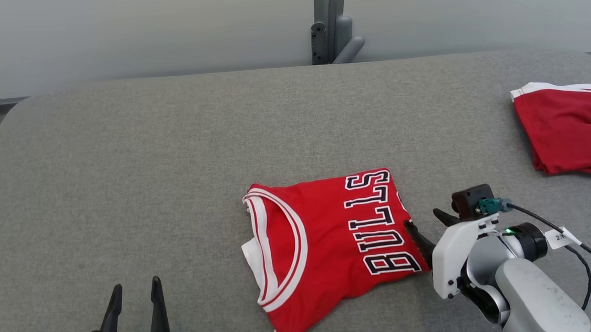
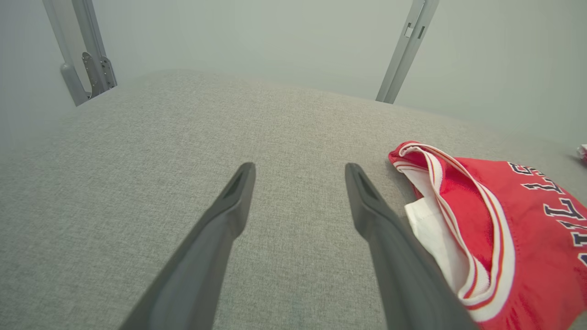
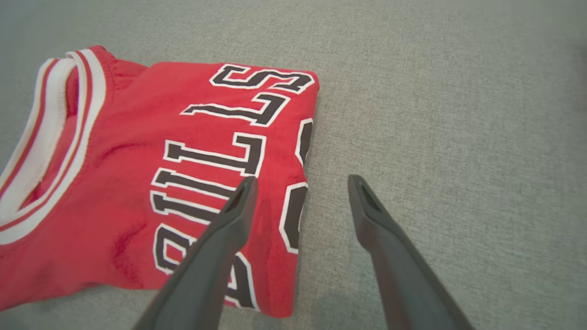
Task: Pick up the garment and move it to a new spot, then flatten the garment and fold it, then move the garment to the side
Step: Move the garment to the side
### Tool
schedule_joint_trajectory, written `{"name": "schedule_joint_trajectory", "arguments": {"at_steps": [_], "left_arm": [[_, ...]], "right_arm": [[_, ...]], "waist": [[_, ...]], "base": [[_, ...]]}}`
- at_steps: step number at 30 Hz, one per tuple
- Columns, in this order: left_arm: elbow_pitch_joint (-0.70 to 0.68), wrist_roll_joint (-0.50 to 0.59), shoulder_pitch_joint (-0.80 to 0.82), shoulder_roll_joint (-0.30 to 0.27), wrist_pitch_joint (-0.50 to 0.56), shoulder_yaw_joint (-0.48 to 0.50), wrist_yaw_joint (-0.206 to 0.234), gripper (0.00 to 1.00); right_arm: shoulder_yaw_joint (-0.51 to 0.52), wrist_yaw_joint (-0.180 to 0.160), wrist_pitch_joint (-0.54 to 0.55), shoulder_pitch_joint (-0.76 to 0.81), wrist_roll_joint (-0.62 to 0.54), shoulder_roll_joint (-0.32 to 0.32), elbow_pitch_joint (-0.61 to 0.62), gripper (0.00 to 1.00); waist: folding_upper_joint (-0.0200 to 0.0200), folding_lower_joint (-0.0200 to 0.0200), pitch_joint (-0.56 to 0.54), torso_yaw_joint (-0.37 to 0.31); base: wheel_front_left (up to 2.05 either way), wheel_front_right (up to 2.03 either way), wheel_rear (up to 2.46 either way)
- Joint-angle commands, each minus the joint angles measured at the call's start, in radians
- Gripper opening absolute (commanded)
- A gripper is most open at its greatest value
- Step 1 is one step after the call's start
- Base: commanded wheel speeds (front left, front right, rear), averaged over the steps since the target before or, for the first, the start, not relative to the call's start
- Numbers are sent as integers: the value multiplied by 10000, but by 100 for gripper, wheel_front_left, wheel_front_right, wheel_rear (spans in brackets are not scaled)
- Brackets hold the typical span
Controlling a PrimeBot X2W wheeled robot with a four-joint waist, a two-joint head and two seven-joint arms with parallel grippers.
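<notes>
The right gripper (image 1: 422, 217) (image 3: 301, 181) has its two dark fingers spread wide and holds nothing. It straddles the right-hand folded edge of the red basketball jersey with white trim and black "BULLS" lettering (image 1: 328, 234) (image 3: 137, 137). One finger lies over the lettering and the other over bare table; whether either touches cannot be told.

The jersey lies folded into one compact packet near the middle front of the grey fabric-covered table (image 1: 176, 166). Its white-banded collar points to the robot's left and its folded edge to the right, so the collar-to-fold axis runs across the table, a little skewed. The row of letters runs away from the robot, B nearest and S farthest.

The left gripper (image 1: 136, 284) (image 2: 299, 166) is also spread apart and empty, over bare table to the near left of the collar.

There is one jersey. One other folded red garment with a white band (image 1: 568, 129) lies well apart at the far right. One grey metal post (image 1: 329, 25) stands behind the far edge.
</notes>
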State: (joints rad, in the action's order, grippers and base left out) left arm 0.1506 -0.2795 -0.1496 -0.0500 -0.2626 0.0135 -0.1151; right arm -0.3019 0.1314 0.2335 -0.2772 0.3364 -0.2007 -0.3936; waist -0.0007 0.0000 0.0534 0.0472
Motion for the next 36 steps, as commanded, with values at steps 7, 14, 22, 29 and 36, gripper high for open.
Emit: {"name": "schedule_joint_trajectory", "arguments": {"at_steps": [7,14,22,29,36], "left_arm": [[200,-83,340,-20,-25,-36,11,100],[328,-118,430,-20,-25,-22,43,100],[309,-60,371,-22,-25,139,21,100],[156,-99,472,-20,-25,282,31,100],[171,171,1224,-23,-25,122,-78,100]], "right_arm": [[-101,-14,65,-862,529,180,-1290,100],[-212,-14,-49,-1417,634,427,-2571,100],[-462,-14,-522,-1882,1585,637,-2993,0],[-609,-18,-1089,-2674,1708,275,-3044,0],[-546,-17,-1324,-4669,1487,-227,-3080,0]], "waist": [[7,0,554,658],[7,0,551,774],[7,0,516,165],[7,0,780,-1234],[7,0,1623,-1980]], "base": [[0,0,0],[0,0,0],[0,0,0],[0,0,0],[0,0,0]]}}
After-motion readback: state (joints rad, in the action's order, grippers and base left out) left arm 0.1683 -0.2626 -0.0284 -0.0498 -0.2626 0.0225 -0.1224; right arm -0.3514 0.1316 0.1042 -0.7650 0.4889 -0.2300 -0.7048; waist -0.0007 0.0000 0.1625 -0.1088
